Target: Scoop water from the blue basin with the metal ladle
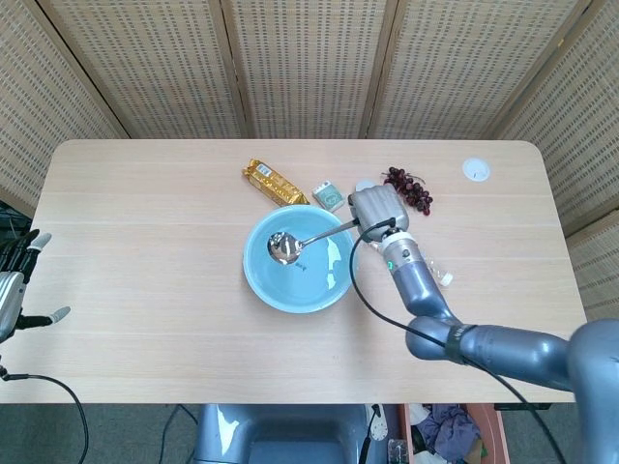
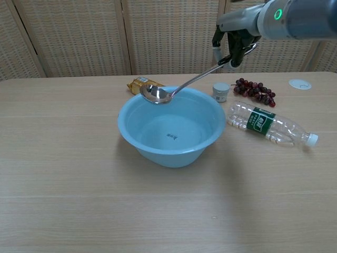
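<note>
The blue basin [image 1: 259, 280] [image 2: 131, 132] stands mid-table with clear water in it. My right hand [image 1: 377, 211] [image 2: 234, 39] is raised above the basin's right side and grips the handle of the metal ladle [image 1: 309, 238] [image 2: 184, 85]. The ladle slopes down to the left, its bowl [image 1: 281, 247] [image 2: 156, 95] hanging over the basin's far rim in the chest view, above the water. My left hand [image 1: 17, 290] stays at the far left edge, off the table, fingers spread and holding nothing.
A plastic bottle [image 2: 268, 124] lies right of the basin. Behind the basin are a gold packet [image 1: 272, 183], a small green box [image 1: 327, 194], a small jar [image 2: 221, 91], and grapes [image 1: 410, 188]. A white disc [image 1: 475, 169] sits far right.
</note>
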You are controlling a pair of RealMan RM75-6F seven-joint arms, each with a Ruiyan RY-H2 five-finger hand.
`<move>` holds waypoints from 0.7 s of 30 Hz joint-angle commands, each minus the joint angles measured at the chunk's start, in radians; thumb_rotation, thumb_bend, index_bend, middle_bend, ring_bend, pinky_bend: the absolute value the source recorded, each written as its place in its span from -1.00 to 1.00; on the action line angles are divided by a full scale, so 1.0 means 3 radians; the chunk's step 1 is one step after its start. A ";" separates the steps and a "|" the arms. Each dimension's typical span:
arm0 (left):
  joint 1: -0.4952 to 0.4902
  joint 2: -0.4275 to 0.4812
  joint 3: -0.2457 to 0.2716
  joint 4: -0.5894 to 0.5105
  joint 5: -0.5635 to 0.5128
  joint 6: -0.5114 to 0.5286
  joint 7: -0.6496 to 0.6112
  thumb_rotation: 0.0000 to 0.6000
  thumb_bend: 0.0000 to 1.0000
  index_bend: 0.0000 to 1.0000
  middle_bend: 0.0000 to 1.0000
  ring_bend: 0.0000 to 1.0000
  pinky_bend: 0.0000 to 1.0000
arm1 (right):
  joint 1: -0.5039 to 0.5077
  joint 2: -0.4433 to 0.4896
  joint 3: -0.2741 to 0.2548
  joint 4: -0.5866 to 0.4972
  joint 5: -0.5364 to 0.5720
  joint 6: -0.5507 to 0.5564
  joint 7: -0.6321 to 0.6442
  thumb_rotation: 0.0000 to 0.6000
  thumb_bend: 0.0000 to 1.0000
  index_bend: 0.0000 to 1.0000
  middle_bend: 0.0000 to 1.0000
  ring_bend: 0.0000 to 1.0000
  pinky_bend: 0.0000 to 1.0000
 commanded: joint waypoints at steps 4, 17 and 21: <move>-0.0037 0.0009 0.0011 0.0008 -0.0006 -0.0068 -0.0011 1.00 -1.00 -1.00 -1.00 -1.00 -1.00 | 0.0128 -0.0584 -0.0017 0.0585 0.0131 0.0283 -0.0353 1.00 0.87 0.71 1.00 0.98 1.00; -0.0066 0.0013 -0.0003 0.0035 -0.0072 -0.0111 -0.0035 1.00 -1.00 -1.00 -1.00 -1.00 -1.00 | 0.0040 -0.1058 -0.0045 0.1118 -0.0250 0.0364 -0.0498 1.00 0.87 0.71 1.00 0.98 1.00; -0.0071 0.0011 -0.0001 0.0037 -0.0078 -0.0117 -0.0033 1.00 -1.00 -1.00 -1.00 -1.00 -1.00 | -0.0001 -0.1206 -0.0102 0.1322 -0.0461 0.0391 -0.0569 1.00 0.87 0.71 1.00 0.98 1.00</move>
